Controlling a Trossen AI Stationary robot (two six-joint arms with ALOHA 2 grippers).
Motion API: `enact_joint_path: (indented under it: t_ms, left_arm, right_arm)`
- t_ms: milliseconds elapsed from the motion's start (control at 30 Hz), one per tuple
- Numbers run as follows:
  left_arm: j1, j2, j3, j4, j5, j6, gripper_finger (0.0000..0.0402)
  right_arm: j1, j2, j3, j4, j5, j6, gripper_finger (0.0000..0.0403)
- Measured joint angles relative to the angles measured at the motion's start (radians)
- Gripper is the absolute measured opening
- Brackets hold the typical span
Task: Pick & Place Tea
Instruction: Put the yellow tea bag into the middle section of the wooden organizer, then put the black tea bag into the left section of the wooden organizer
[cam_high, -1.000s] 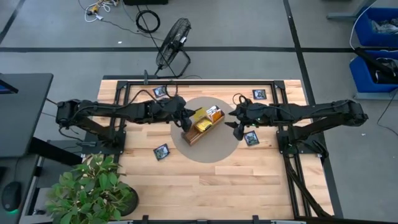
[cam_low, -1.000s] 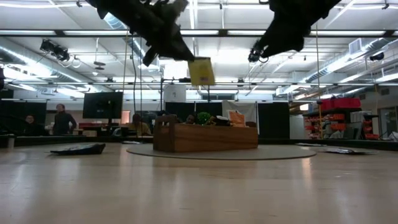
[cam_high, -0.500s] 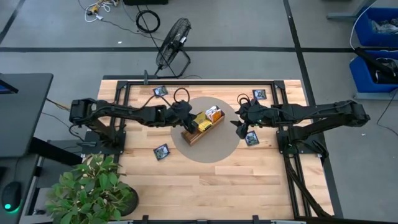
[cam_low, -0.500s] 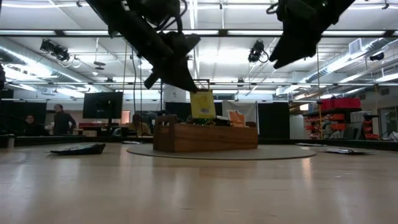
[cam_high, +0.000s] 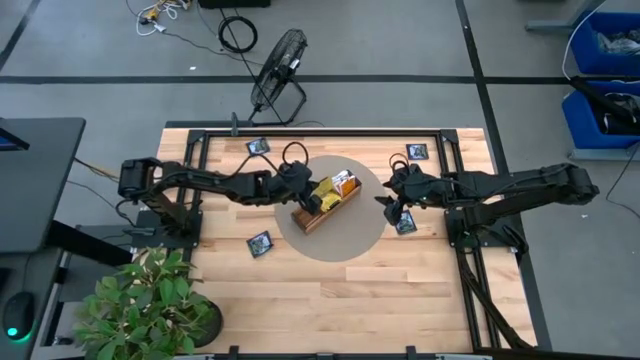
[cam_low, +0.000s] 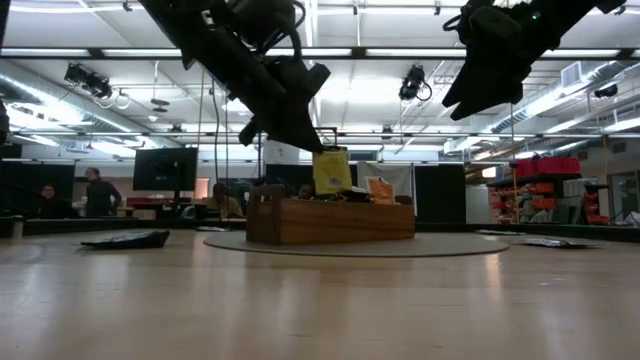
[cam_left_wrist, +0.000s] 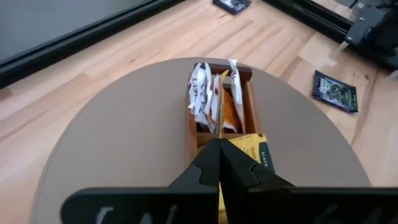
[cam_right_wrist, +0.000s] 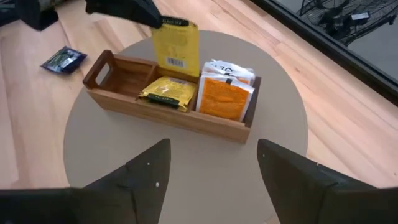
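My left gripper (cam_high: 308, 198) is shut on a yellow tea packet (cam_low: 332, 172) that hangs just above the middle compartment of the brown wooden tray (cam_high: 303, 219). The tray stands on a round grey mat (cam_high: 345, 240). Its middle compartment holds another yellow packet (cam_right_wrist: 165, 92), and one end compartment holds orange-and-white packets (cam_right_wrist: 227, 93). The other end compartment (cam_right_wrist: 127, 71) shows bare wood. My right gripper (cam_high: 392, 210) is open and empty, in the air right of the tray, over a dark navy packet (cam_high: 404, 223) that lies flat on the table. My left gripper pinches the yellow packet's top edge (cam_right_wrist: 169, 23) between its two fingers, at their free ends. The fingers slant down from the table's left side. The packet hangs upright below them, and its lower edge (cam_low: 332, 192) is about level with the tray's rim.
Three more dark navy packets lie flat on the table: far left (cam_high: 258, 147), near left (cam_high: 260, 243) and far right (cam_high: 416, 152). A black frame (cam_high: 320, 130) runs along the table's far edge. Bare wood lies toward the near edge.
My left gripper has gone down toward the tray with the yellow packet, which still hangs upright and is now just above the middle compartment. My right gripper has moved away from the tray toward the table's right edge, over the dark navy packet.
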Motion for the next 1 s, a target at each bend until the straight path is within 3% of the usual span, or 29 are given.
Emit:
enact_joint_path:
  t_ms: [433,700,1000]
  left_arm:
    - [-0.010,0.059,0.028,-0.025,-0.007,-0.035,0.0002]
    - [-0.011,0.059,0.029,-0.010,0.163,-0.024,0.0040]
    - [-0.026,0.066,0.029,0.003,0.177,-0.105,0.0078]
  right_arm:
    - [0.000,-0.002,0.000,0.006,0.008,0.011,0.0249]
    - [0.000,-0.002,0.000,0.006,0.035,-0.004,0.0249]
    - [0.000,-0.002,0.000,0.006,0.037,-0.008,0.0249]
